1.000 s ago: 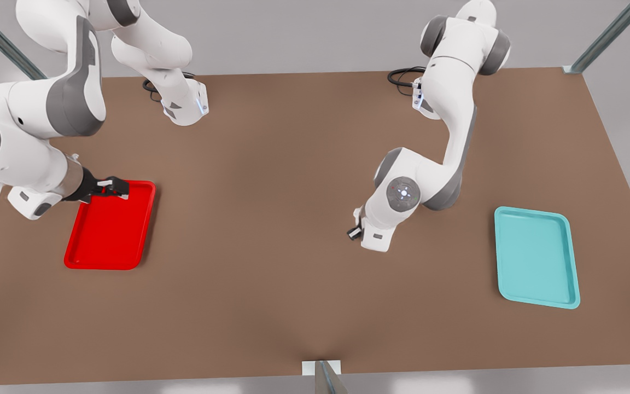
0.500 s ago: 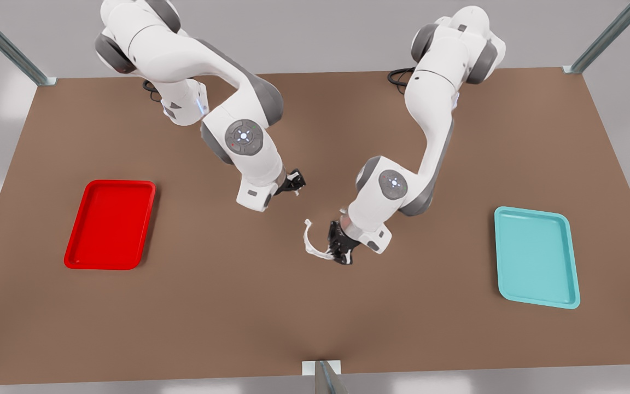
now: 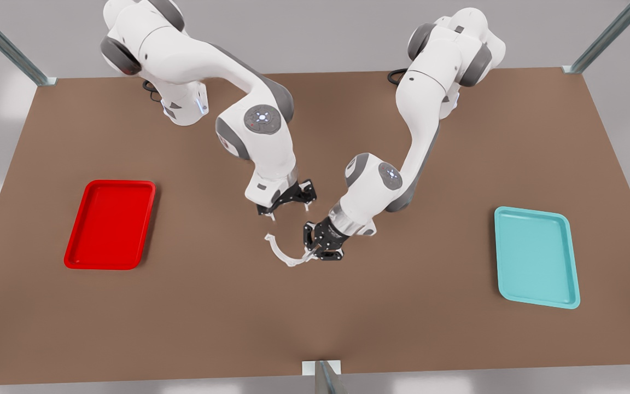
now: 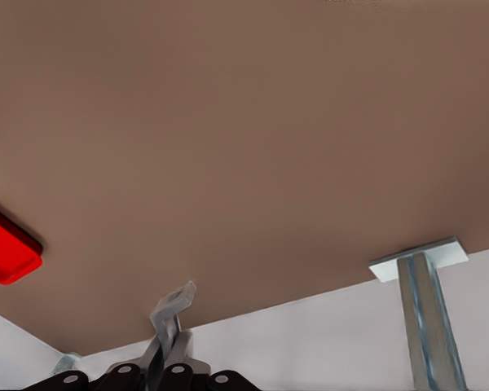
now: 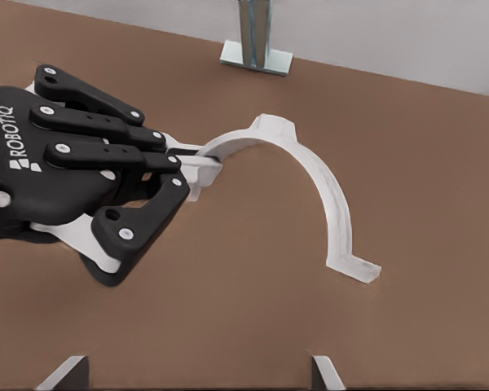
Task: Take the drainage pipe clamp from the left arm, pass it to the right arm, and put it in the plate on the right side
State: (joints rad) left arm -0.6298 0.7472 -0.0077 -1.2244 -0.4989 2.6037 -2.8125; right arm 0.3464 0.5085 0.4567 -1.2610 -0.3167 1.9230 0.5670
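Handover pending, centre of the front view.
Left gripper clamped on thin white half-ring plastic drainage pipe clamp; right gripper, fingers apart, should take the free tab squarely.

A brown bench stands among pale grey walls, with metal frame posts at its corners and front edge.

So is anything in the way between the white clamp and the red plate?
Nothing visible. Only bare table lies between the clamp, pinched in the left hand, and the plate. The open right hand hovers just beside the clamp.
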